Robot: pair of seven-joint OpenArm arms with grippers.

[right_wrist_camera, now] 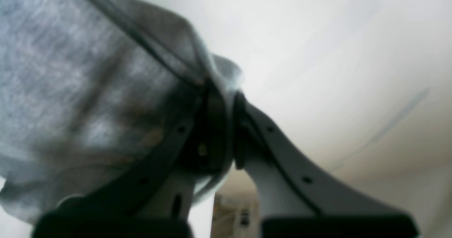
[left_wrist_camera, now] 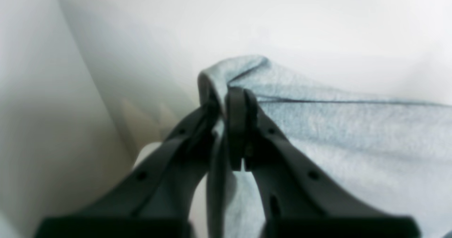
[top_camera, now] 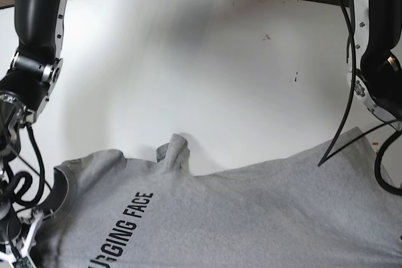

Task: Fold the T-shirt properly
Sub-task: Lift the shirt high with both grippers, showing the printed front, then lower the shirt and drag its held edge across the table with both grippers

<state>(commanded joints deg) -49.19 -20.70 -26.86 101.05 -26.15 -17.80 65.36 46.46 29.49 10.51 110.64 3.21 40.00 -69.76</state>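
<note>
T-shirt (top_camera: 239,218) lies across the near half of the white bench (top_camera: 207,67), lettering up, and we see one sleeve (top_camera: 174,153) bunched upward. Our left claw (left_wrist_camera: 226,107) is pinching a corner of grey cloth, and our right claw (right_wrist_camera: 220,100) is clamped on another fold of it.

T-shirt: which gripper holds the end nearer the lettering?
The right gripper, on the base view's left: the lettering lies there. The left gripper grips a plain grey T-shirt edge.
</note>
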